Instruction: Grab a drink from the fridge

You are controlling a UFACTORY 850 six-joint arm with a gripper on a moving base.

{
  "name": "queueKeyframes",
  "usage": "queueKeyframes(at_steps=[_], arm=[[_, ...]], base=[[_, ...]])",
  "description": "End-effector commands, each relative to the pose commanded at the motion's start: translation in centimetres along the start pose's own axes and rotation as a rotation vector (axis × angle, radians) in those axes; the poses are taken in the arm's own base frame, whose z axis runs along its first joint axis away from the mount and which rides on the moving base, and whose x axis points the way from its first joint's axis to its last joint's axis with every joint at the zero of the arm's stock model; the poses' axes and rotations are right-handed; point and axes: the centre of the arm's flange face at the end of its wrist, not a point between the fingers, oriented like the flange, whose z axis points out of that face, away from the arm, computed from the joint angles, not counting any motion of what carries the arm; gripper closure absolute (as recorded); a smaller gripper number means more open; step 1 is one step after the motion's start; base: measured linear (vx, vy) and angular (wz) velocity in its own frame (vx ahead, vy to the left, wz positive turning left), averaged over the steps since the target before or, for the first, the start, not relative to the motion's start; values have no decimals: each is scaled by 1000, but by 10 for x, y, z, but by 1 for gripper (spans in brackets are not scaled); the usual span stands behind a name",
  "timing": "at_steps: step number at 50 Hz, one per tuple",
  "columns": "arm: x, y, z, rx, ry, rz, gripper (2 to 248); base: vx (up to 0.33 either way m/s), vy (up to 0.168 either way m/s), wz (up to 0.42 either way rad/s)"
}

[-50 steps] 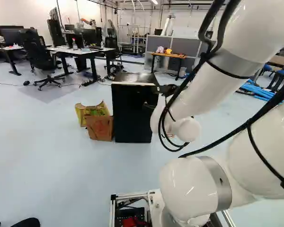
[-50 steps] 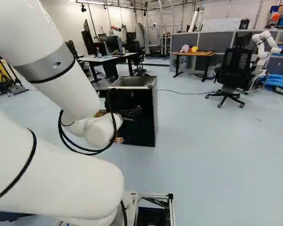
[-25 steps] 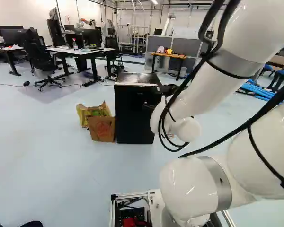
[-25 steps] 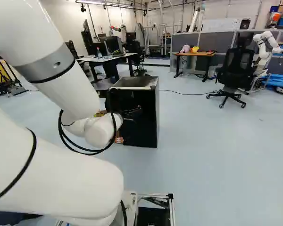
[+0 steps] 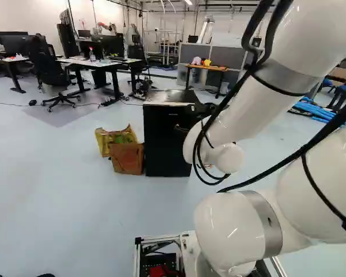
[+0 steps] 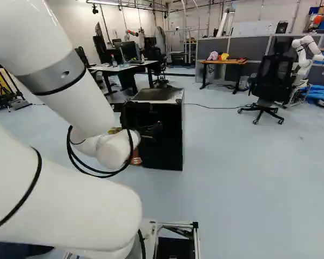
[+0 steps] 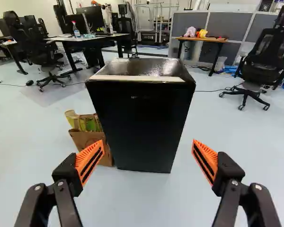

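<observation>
Left base view: we're seeing a black office chair at upper left, then a white-topped desk. Yellow bag and brown paper bag are sitting left of center, beside the black mini fridge, which is standing upright near mid-frame, door closed. Our gripper is pointing toward it, fingers spread wide in the wrist view, fridge ahead of them. White arm is filling the right side.
</observation>
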Motion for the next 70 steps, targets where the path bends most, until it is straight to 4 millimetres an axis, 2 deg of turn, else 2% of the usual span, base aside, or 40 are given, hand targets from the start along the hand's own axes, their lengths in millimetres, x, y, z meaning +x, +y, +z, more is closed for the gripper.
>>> queueKeyframes(at_steps=[70], arm=[[0, 0, 0, 0, 0, 0, 3]], base=[[46, 69, -51]])
